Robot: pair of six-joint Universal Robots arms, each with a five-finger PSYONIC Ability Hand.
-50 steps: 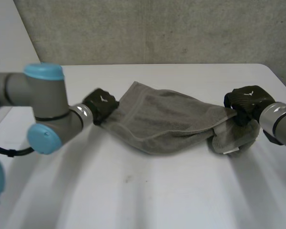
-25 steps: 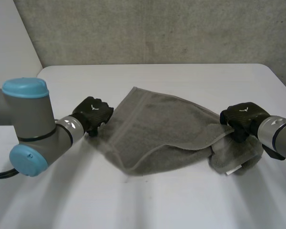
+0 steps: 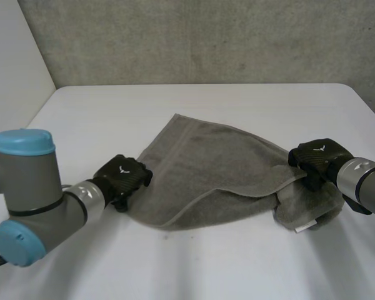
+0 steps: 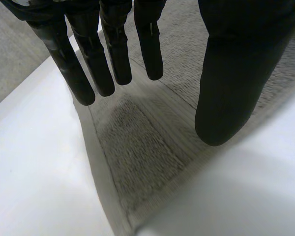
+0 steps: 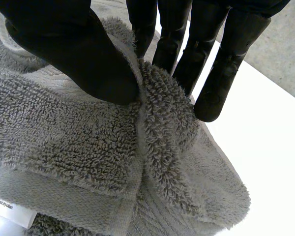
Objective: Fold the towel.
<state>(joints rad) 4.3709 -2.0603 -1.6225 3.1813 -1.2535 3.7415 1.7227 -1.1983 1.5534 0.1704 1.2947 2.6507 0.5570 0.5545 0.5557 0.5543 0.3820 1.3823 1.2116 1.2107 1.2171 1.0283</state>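
While the right hand pinches the bunched end of the grey terry towel on the white worktop, the left hand hovers open-fingered over its opposite corner; one-sided pulling could skew the fold.

Grey towel on table; left hand at one corner, right hand seemingly pinching the bunched end

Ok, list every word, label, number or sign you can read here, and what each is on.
"Do not dry clean." as best it reads, in tiny print on the white care label sewn to the towel.
A small white mark on the back of the left hand and of the right hand: a sign, no letters to read.
Nothing else is written.
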